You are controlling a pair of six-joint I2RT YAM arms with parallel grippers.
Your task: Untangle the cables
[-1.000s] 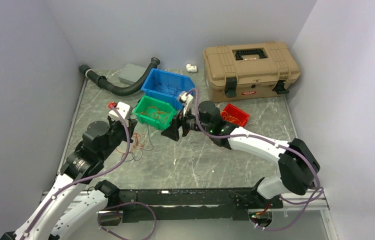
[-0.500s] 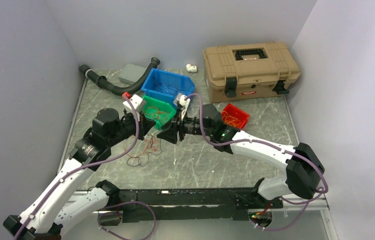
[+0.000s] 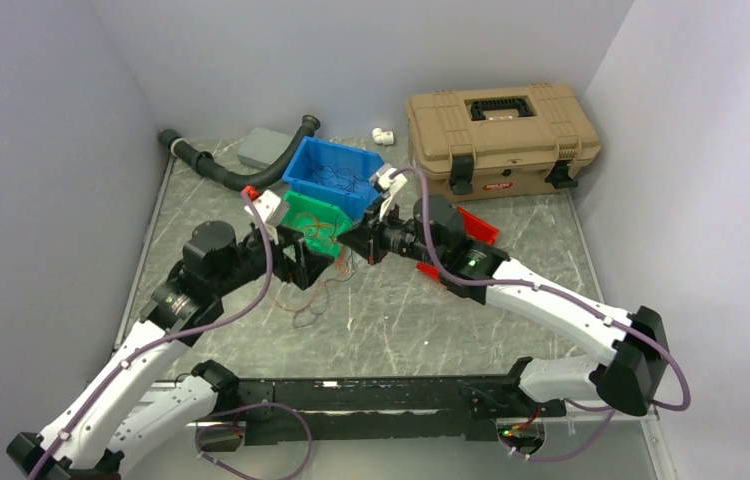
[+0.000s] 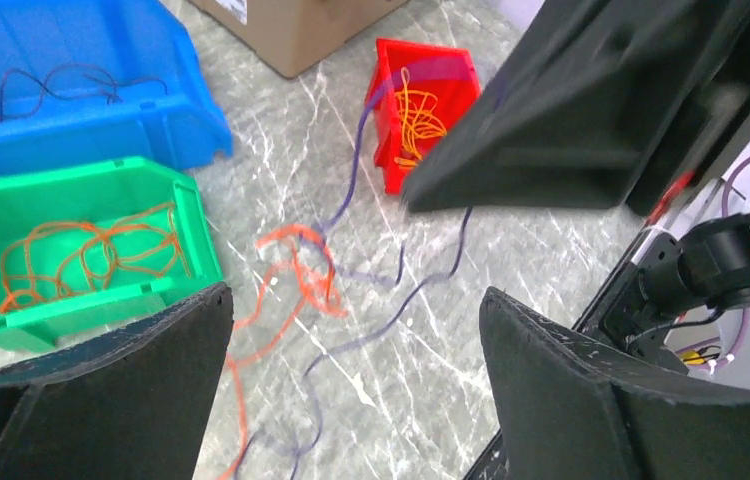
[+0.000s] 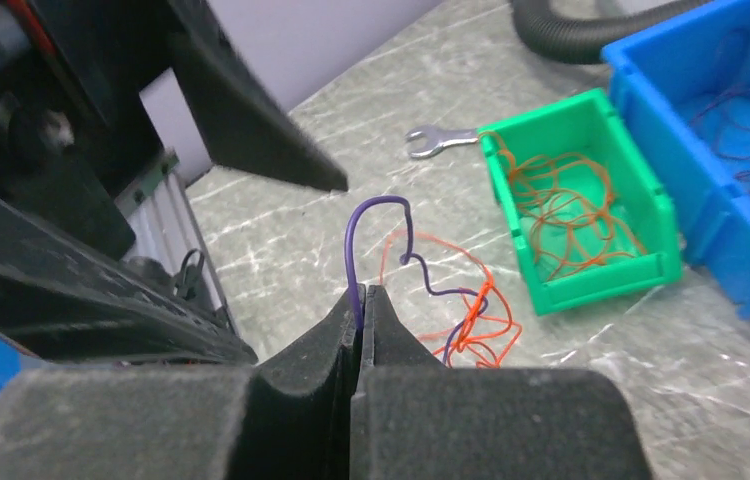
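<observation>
Right gripper (image 5: 361,292): jaws pressed together, pinching a purple wire (image 5: 349,250). The wire rises from the fingertips in a loop, then drops into a knot with an orange wire (image 5: 471,325) hanging in the air.

Left gripper (image 4: 353,300): jaws spread wide, nothing between them. It faces the right gripper, near but apart. Its body fills the upper left of the right wrist view, while the right gripper blocks the upper right of the left wrist view.

The loose cables (image 3: 313,298), orange and purple, hang tangled from the right gripper, below and between the two grippers, just in front of the green bin (image 5: 601,285).

- The green bin holds a bunch of orange wires. In the top view the left wrist covers its near corner.
- A wrench (image 5: 436,141) lies flat on the table beside the green bin.
- The blue bin (image 5: 651,110) touches the back of the green one and has dark thin wires inside.
- The red bin (image 4: 386,150), off to the right, holds yellow-orange wires. From above the right arm hides much of it.

Far side: a tan case (image 3: 501,125) with its lid closed, a black hose (image 3: 236,178) curving behind the blue bin, a grey box (image 3: 264,147) and a white fitting (image 3: 383,135).
</observation>
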